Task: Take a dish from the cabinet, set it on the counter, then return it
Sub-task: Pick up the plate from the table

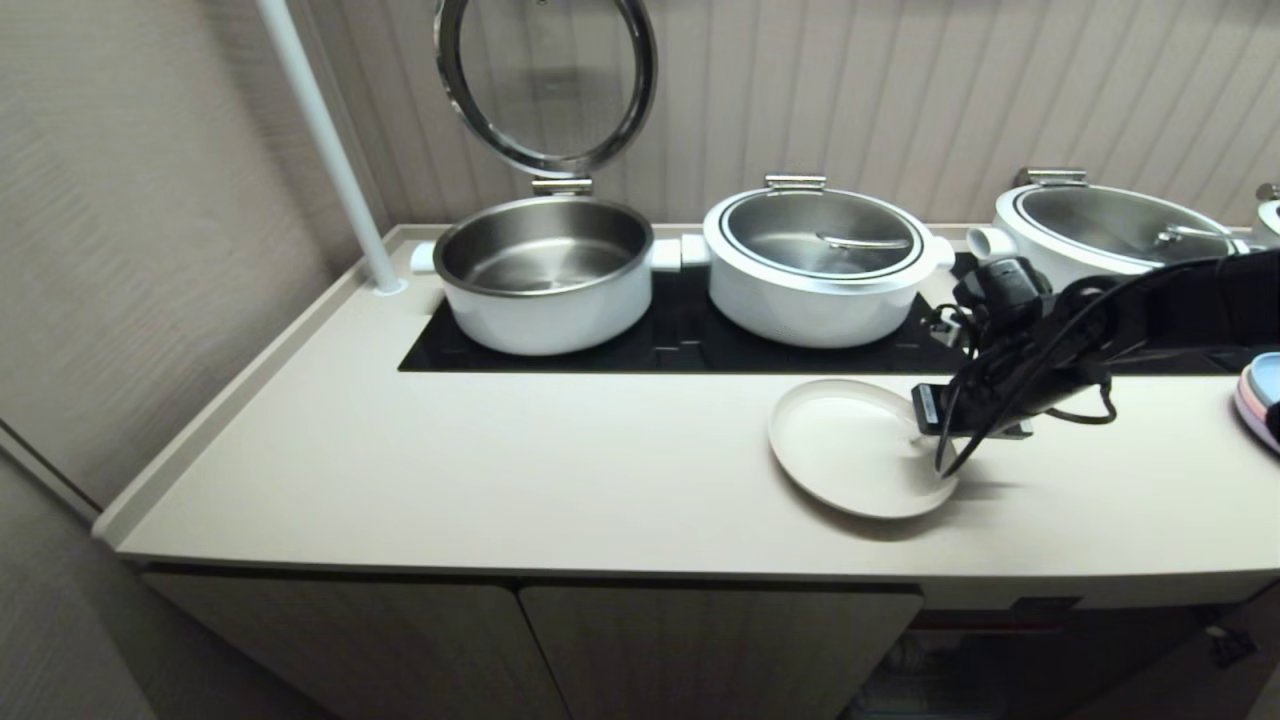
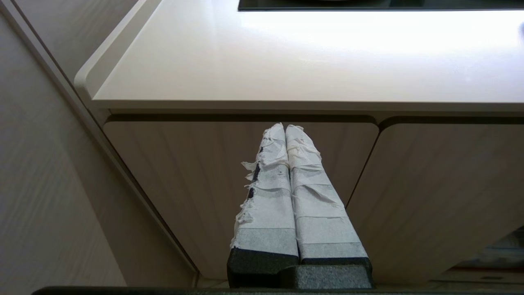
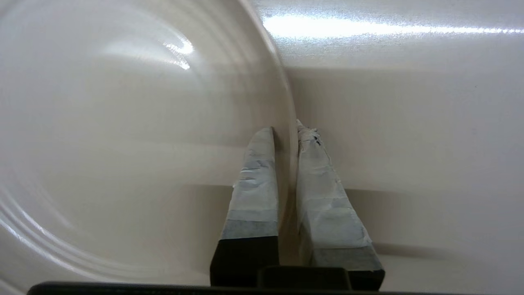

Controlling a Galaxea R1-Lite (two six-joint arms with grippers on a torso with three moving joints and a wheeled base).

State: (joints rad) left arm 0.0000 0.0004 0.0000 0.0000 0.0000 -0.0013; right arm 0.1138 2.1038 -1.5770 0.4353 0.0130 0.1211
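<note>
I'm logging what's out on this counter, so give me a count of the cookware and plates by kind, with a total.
White pots with lid shut: 2
White pot partly visible at the right edge: 1
White pots with lid raised: 1
Off-white dish, rim between the right gripper's fingers: 1
Pink-and-blue plates at the right edge, a partly visible stack whose number cannot be told: counted as 1
Total: 6

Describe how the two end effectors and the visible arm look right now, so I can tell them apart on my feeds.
Both look alike: the left end effector and right end effector each have two tapered black fingers wrapped in whitish tape, frayed along an edge. In the head view, only the right arm shows: black, with loose black cables looping around its wrist and a black camera block on top.
</note>
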